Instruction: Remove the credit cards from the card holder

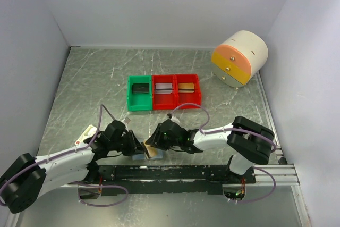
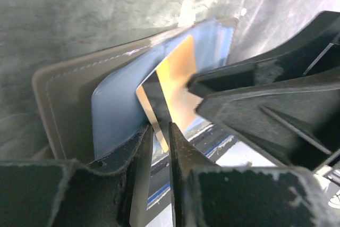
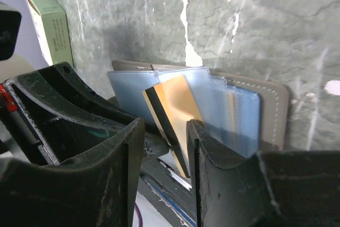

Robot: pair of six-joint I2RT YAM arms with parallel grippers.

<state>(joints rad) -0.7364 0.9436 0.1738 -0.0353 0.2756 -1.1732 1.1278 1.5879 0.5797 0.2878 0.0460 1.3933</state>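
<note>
**Card could drag its holder along**

The left hand is closing on the orange credit card, half out of the card holder at the desk's near edge. The right hand straddles the card, grip unclear. A tight pocket may pull the card holder along

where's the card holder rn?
Top view: the card holder sits at the near edge of the table, left of centre, between the jaws of the left arm and right arm. It's open, an orange card poking out.
</note>
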